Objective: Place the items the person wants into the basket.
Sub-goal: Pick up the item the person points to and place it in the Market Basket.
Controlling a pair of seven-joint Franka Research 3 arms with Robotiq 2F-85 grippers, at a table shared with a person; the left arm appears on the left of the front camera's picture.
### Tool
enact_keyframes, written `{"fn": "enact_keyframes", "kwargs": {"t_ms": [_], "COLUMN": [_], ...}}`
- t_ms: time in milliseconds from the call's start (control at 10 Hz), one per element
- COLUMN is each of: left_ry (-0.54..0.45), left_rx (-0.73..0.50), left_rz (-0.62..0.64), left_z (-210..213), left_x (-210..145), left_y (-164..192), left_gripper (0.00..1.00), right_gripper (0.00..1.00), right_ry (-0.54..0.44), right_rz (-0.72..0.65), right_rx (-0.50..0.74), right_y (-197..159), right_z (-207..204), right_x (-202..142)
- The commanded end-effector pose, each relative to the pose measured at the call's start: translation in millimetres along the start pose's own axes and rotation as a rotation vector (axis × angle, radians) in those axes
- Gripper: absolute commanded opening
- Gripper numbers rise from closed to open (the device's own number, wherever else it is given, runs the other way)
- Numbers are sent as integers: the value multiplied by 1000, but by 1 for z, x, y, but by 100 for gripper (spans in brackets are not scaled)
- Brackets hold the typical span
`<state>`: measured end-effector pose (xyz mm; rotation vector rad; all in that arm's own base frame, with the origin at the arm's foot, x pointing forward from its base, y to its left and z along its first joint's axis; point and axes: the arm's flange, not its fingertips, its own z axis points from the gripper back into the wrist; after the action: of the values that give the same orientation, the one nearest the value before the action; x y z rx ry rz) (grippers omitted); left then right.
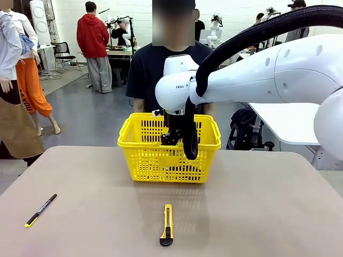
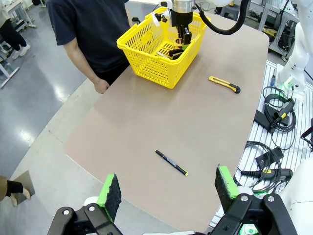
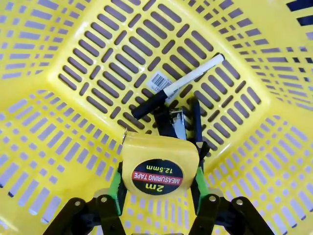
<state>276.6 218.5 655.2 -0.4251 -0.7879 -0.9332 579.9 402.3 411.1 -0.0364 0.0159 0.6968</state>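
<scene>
Two green pads of right gripper (image 3: 157, 183) flanking tape measure (image 3: 159, 166) inside basket (image 3: 58, 73), grip uncertain, left gripper (image 2: 168, 188) open

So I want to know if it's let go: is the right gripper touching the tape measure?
Cannot tell. Right wrist view: tape measure sits between the green pads, no plain gap or contact.
</scene>
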Motion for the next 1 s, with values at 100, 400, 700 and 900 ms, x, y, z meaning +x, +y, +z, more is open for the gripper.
{"fn": "enact_keyframes", "kwargs": {"t_ms": [100, 400, 700, 900], "left_ry": [-8, -8, -8, -8], "left_rx": [1, 1, 1, 1], "left_rz": [-7, -7, -7, -7], "left_z": [0, 0, 0, 0], "left_x": [0, 0, 0, 0], "left_y": [-1, -1, -1, -1], "left_gripper": [100, 100, 100, 100], "right_gripper": [92, 100, 100, 100], "right_ry": [2, 3, -20, -145], "right_rz": [16, 11, -2, -17], "right_rx": [10, 17, 24, 10], "right_y": [0, -3, 0, 1], "right_z": [6, 5, 18, 82], "right_x": [6, 5, -7, -69]}}
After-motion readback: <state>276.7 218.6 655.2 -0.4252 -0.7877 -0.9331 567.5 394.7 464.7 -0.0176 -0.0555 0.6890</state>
